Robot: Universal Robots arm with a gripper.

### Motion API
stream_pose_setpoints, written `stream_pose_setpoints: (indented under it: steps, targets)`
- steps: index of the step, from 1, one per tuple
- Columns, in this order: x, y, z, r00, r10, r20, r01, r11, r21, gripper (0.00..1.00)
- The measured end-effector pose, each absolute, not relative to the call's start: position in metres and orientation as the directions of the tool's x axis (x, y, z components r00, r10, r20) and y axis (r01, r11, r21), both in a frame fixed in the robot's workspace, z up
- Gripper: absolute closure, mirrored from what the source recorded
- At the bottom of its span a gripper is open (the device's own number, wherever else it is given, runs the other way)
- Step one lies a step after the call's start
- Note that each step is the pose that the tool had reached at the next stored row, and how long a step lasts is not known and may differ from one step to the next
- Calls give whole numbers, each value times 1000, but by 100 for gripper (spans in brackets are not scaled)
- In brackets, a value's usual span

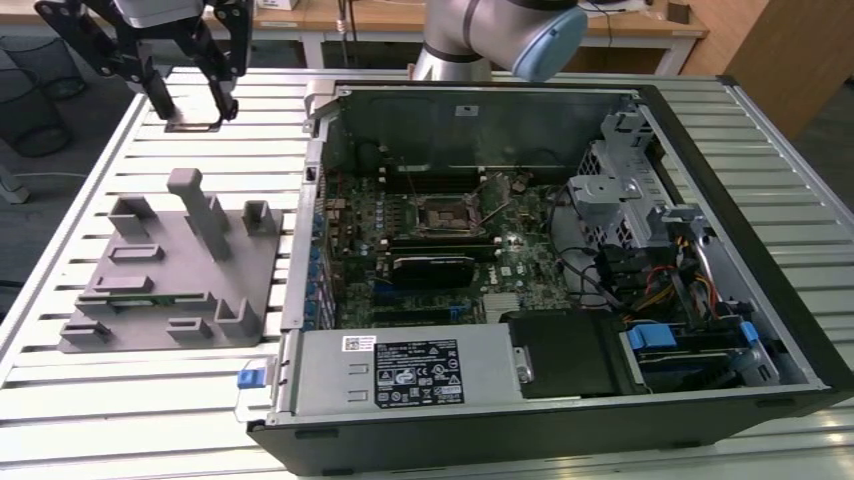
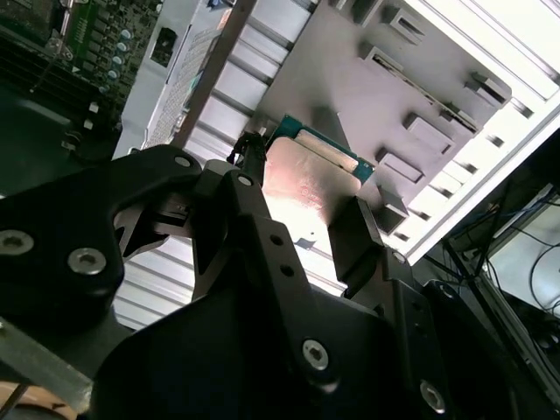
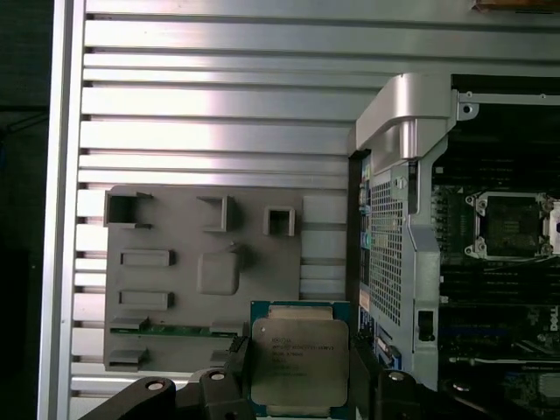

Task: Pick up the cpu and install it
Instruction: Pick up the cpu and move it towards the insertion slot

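Note:
My gripper hangs above the slatted table at the far left of the exterior view, shut on the cpu, a thin flat square held level between the two fingers. In the first wrist view the cpu shows its pale metal top and green rim, with a black finger against each side. The second wrist view shows the cpu clamped the same way. The open black socket sits on the motherboard inside the computer case, off to the exterior view's right of the gripper.
A grey moulded holder lies on the table below the gripper, with a green memory stick in one slot. The open computer case has a raised side wall between holder and motherboard. Drive cages and cables crowd its right.

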State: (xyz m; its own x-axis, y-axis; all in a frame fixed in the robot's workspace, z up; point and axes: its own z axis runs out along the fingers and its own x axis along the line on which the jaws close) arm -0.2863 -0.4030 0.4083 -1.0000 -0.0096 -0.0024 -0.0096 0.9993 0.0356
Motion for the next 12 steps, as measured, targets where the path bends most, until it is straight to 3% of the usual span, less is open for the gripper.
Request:
stream_pose_setpoints:
  steps: [12]
  targets:
    - [-269, -403, 408, -1000, -10, -2, -10, 999, 36, 46]
